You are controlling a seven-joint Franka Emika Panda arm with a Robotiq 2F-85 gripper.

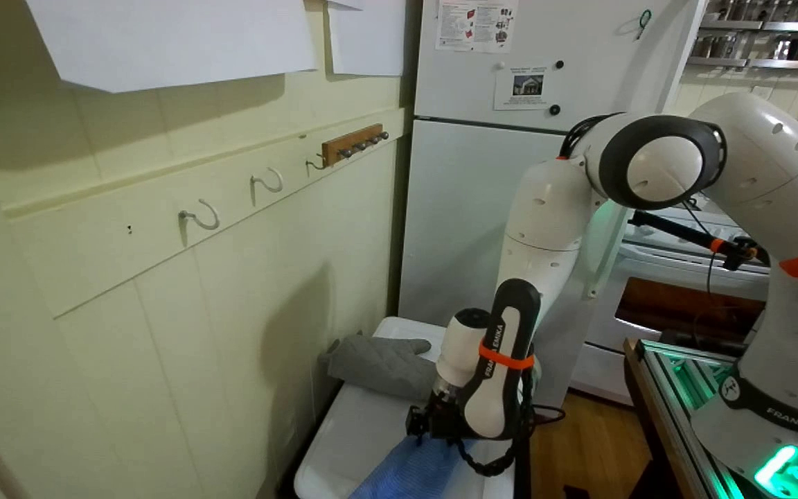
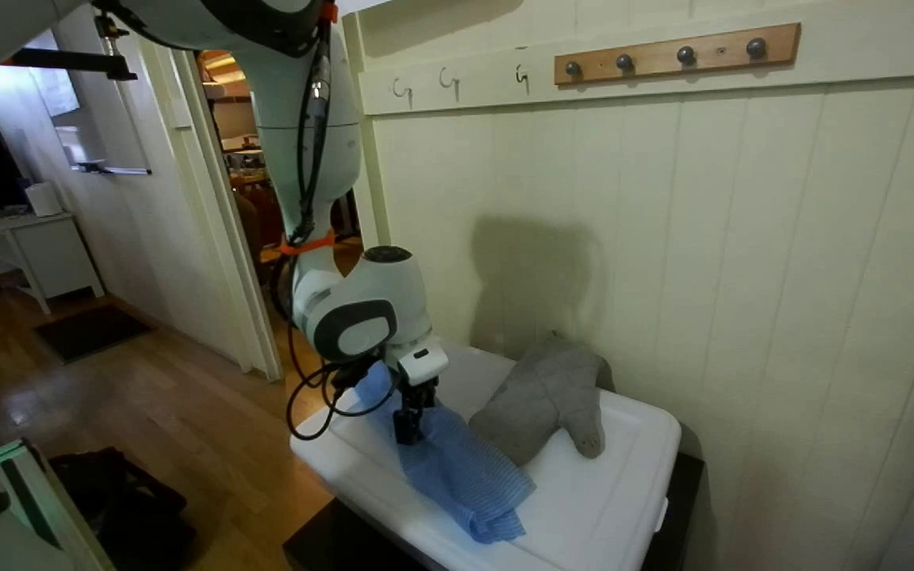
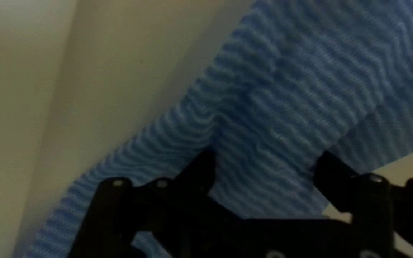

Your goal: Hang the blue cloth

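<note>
The blue cloth (image 2: 469,476) lies loosely bunched on a white bin lid (image 2: 608,496). It also shows in an exterior view (image 1: 402,473), partly cut off by the frame's bottom edge. In the wrist view the cloth (image 3: 299,89) has fine stripes and folds and fills the space between the fingers. My gripper (image 3: 264,163) is open, fingertips well apart, pointing down at the cloth. In an exterior view the gripper (image 2: 409,424) is low at the cloth's middle, at or very near its surface; contact is hard to tell. Light hooks (image 1: 199,215) (image 1: 267,181) are on the wall.
A grey mitt (image 2: 540,400) lies on the lid beside the cloth, against the wall. A wooden peg rack (image 2: 677,55) and a small dark hook (image 2: 522,75) are on the same wall rail. A white fridge (image 1: 468,229) stands behind the bin. Cables hang by the wrist.
</note>
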